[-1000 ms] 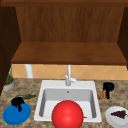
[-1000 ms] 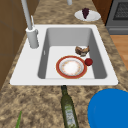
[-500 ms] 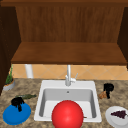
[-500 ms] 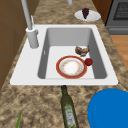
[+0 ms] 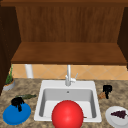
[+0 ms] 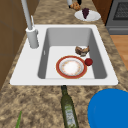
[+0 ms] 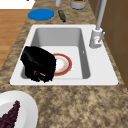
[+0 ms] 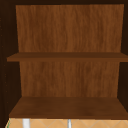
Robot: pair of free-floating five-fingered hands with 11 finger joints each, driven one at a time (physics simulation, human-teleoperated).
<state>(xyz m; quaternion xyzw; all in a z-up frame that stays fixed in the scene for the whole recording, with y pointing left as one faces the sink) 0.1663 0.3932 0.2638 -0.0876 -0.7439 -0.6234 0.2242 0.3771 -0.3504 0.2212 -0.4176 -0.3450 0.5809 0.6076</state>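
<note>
My left hand point(image 5: 17, 102) is held well away from a blue plate point(image 5: 16, 115) on the counter left of the sink, fingers hanging loose and holding nothing. My right hand point(image 5: 107, 89) hangs over the counter right of the sink, next to a small brown bread piece point(image 5: 101, 95), fingers drooping. In the right side view this hand point(image 7: 38, 63) looms large before the sink's near corner. In the sink basin point(image 6: 70, 37) lie a red-rimmed plate point(image 6: 71, 67), a small red fruit point(image 6: 88, 61) and a brown item point(image 6: 82, 50). A big red round shape point(image 5: 67, 115) covers the sink's front in the front view.
A white plate with dark grapes point(image 5: 117, 115) sits at the front right. A green bottle point(image 6: 68, 110) lies left of the sink, near the blue plate point(image 6: 110, 108). The faucet point(image 5: 68, 76) stands behind the basin. A potted plant point(image 5: 8, 83) is far left, and wooden shelves point(image 8: 67, 107) hang above.
</note>
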